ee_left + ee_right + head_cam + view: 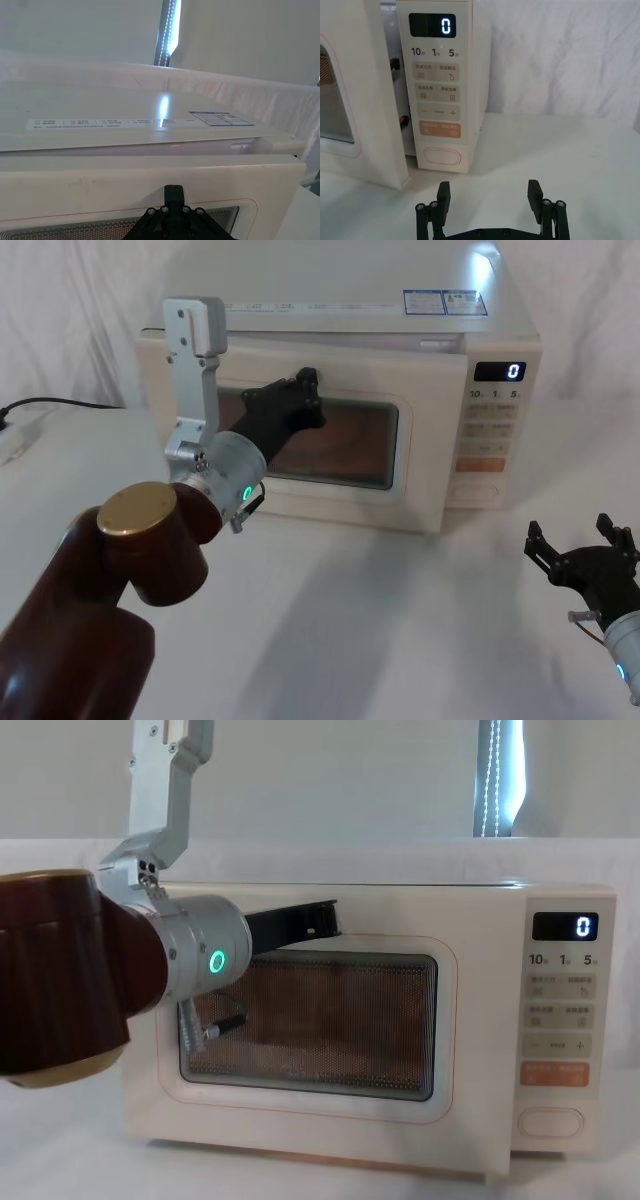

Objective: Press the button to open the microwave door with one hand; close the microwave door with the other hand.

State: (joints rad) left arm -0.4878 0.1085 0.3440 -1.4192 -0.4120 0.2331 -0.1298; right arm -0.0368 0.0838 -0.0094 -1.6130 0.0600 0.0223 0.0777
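The cream microwave door (330, 502) (300, 1120) with its dark window stands slightly ajar. In the right wrist view the door (375, 100) sits forward of the control panel, with a gap and two latch hooks showing. My left gripper (305, 400) (328, 918) (173, 192) is shut and pressed against the door's front, at the window's top edge. The plain oblong button (440, 156) (472, 492) (550, 1122) sits at the bottom of the panel. My right gripper (570, 528) (489, 187) hovers open low over the table, in front of the button and apart from it.
The display (432, 25) reads 0, with keypad keys and an orange button (440, 130) above the oblong one. A white cloth (400, 620) hangs behind the table. A black cable and a white power strip (15, 435) lie at the far left.
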